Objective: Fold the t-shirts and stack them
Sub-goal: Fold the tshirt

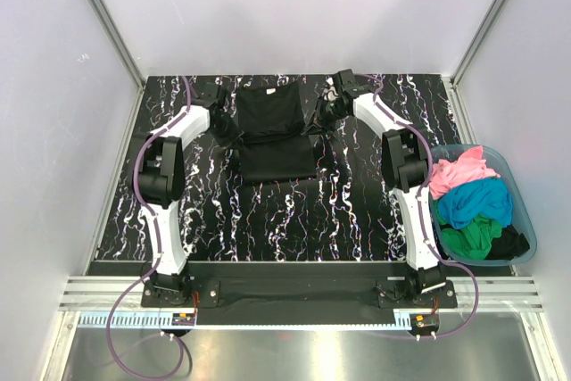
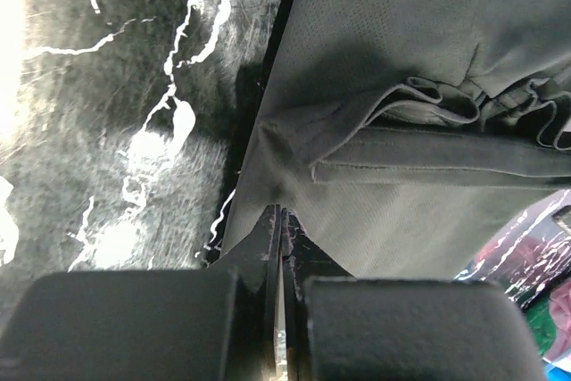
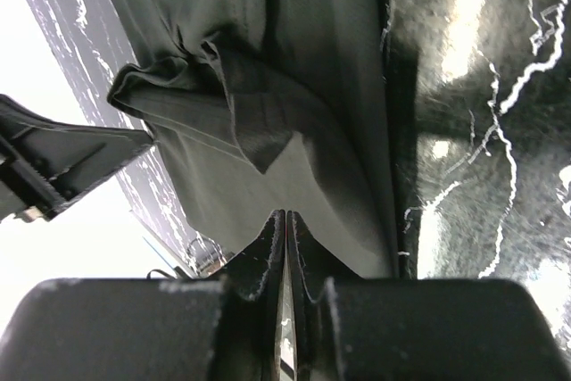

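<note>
A large black t-shirt (image 1: 272, 131) lies partly folded at the far middle of the table. My left gripper (image 1: 220, 103) is at its left edge and my right gripper (image 1: 328, 106) at its right edge. In the left wrist view the jaws (image 2: 281, 213) are closed with their tips pinching the shirt's edge (image 2: 401, 42), which puckers there. In the right wrist view the jaws (image 3: 285, 216) are likewise closed on the shirt's cloth (image 3: 232, 86). Pink (image 1: 459, 171), turquoise (image 1: 475, 202) and green (image 1: 471, 236) t-shirts lie bunched in a tub.
The translucent teal tub (image 1: 528, 220) stands at the table's right edge beside the right arm, with a dark cloth (image 1: 510, 244) at its near corner. The table (image 1: 294, 220) is black marbled with white. White walls close in left, back and right.
</note>
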Controlling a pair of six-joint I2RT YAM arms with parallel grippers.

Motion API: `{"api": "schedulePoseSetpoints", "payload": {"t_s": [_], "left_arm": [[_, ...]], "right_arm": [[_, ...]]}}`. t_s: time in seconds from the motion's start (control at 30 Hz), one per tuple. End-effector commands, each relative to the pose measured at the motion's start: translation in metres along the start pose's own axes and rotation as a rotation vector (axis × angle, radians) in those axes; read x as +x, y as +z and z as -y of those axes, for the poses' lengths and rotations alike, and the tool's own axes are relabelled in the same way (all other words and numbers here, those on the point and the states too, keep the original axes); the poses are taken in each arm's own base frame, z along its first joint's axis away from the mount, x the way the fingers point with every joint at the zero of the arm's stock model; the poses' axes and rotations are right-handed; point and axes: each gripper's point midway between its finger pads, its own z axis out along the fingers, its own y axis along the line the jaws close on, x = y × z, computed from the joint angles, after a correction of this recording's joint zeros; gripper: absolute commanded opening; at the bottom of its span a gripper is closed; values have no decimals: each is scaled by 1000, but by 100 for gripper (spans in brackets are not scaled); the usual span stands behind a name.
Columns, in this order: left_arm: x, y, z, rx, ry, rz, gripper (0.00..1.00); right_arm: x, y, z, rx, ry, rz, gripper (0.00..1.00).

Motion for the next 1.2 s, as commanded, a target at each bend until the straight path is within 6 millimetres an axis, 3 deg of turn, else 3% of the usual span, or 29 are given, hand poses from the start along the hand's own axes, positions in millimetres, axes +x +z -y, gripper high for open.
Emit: {"api": "schedulePoseSetpoints", "payload": {"t_s": [0.0,0.47,0.57,0.73,0.93,1.07,1.17], "left_arm": [[-19,-1,25,79,13,64,1],[-60,13,45,69,0,130,3],[-70,6,50,83,-4,159,4],[-94,-26,72,156,-3,245,6],[-80,-45,65,135,49,223,8],[-56,-29,39,94,63,170,8],[-48,-13,35,103,55,132,7]], "right_arm": [[-12,2,-16,-45,-29,44,9],[-36,15,-15,-36,-5,86,10],[-44,13,-13,-35,12,109,10],[-55,8,-8,-34,31,143,10],[-53,9,-3,-22,37,135,10],[-52,3,-7,-24,19,135,10],[-48,2,-4,-17,23,133,10]]}}
